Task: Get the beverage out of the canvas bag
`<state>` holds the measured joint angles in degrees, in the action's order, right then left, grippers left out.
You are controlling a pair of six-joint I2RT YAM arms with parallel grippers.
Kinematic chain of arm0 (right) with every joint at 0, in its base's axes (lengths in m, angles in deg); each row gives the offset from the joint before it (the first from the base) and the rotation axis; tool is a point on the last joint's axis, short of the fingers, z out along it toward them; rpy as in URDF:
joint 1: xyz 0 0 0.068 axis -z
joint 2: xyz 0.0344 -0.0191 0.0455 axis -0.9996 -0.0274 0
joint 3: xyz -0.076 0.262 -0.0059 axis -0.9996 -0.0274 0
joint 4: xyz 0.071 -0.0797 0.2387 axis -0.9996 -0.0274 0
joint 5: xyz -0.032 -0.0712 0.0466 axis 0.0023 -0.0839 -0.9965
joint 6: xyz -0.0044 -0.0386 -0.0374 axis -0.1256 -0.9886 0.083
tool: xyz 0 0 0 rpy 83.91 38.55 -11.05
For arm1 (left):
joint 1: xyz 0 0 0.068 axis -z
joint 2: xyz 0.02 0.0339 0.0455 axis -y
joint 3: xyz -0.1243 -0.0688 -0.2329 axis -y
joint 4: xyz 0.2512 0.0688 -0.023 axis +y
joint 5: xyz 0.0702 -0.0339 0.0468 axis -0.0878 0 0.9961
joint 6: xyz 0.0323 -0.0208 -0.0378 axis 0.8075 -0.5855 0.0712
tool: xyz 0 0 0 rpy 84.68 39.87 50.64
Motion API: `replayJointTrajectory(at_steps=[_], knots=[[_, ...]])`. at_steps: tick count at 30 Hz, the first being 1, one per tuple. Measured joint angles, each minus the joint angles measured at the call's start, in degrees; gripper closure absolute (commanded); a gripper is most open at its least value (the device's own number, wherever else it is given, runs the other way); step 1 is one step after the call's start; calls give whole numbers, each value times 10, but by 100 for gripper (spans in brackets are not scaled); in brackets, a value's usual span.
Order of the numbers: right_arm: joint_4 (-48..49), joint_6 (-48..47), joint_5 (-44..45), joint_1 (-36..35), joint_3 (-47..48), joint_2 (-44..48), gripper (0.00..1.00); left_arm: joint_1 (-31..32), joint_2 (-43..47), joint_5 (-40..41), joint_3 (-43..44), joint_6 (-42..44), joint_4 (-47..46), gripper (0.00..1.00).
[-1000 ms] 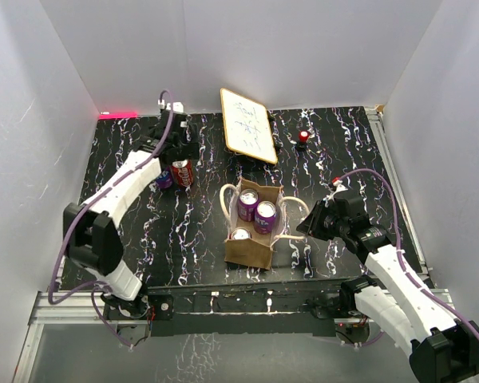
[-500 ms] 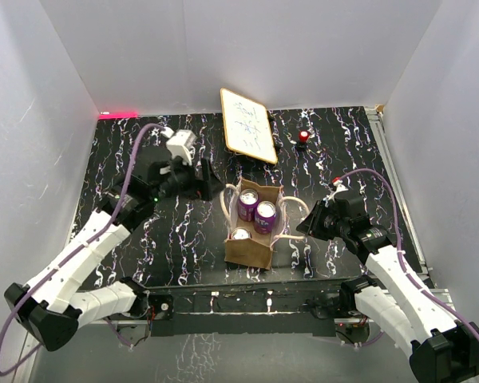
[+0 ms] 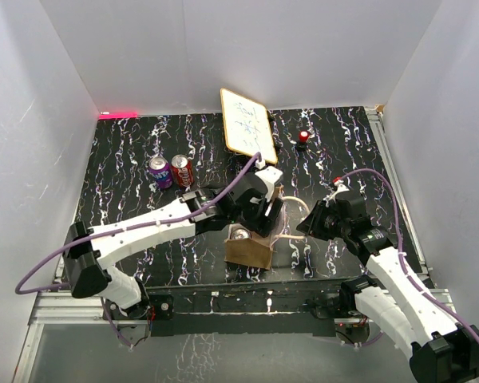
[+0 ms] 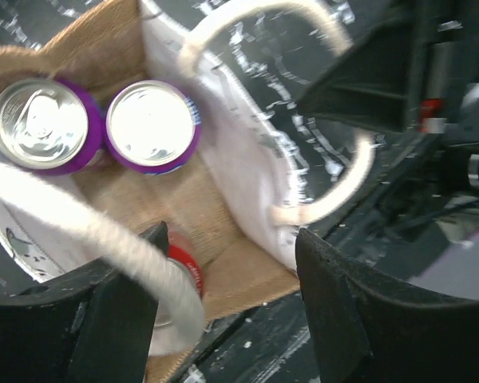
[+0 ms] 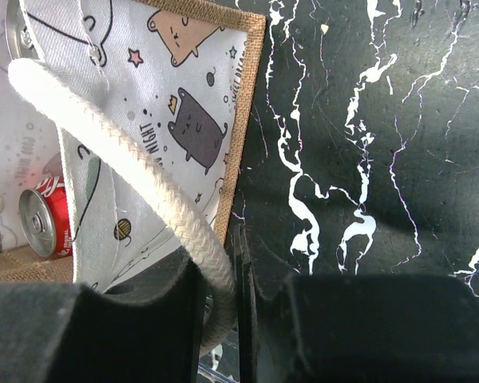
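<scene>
The tan canvas bag (image 3: pixel 249 252) stands at the table's front middle, and my left gripper (image 3: pixel 261 214) hovers over its open top. In the left wrist view its jaws (image 4: pixel 231 275) are open and empty above the bag's inside (image 4: pixel 188 199). Two purple cans (image 4: pixel 153 126) stand upright there, and a red can (image 4: pixel 182 273) lies partly behind a cream handle (image 4: pixel 112 239). My right gripper (image 3: pixel 312 223) is to the right of the bag, shut on the other cream handle (image 5: pixel 140 171), holding it out to the right. The red can also shows in the right wrist view (image 5: pixel 45 223).
A purple can (image 3: pixel 159 171) and a red can (image 3: pixel 182 170) stand on the table at the back left. A wood-framed whiteboard (image 3: pixel 247 125) leans at the back middle. A small red object (image 3: pixel 303 136) sits to its right. White walls enclose the table.
My left arm has swung from the two cans at the back left across to above the bag's opening. The right gripper has kept hold of the handle.
</scene>
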<state>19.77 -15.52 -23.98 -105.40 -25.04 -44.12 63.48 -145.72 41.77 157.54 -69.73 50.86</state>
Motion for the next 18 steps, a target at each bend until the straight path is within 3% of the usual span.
replayJointTrajectory(at_steps=[4, 11, 18], knots=[[0, 0, 0, 0, 0, 0, 78, 5, -22, 45, 1, 6, 37, 38], [0, 0, 0, 0, 0, 1, 79, 10, 21, 103, 24, 9, 69, 29], [0, 0, -2, 0, 0, 0, 78, 11, 75, 203, 128, 22, 119, 25]])
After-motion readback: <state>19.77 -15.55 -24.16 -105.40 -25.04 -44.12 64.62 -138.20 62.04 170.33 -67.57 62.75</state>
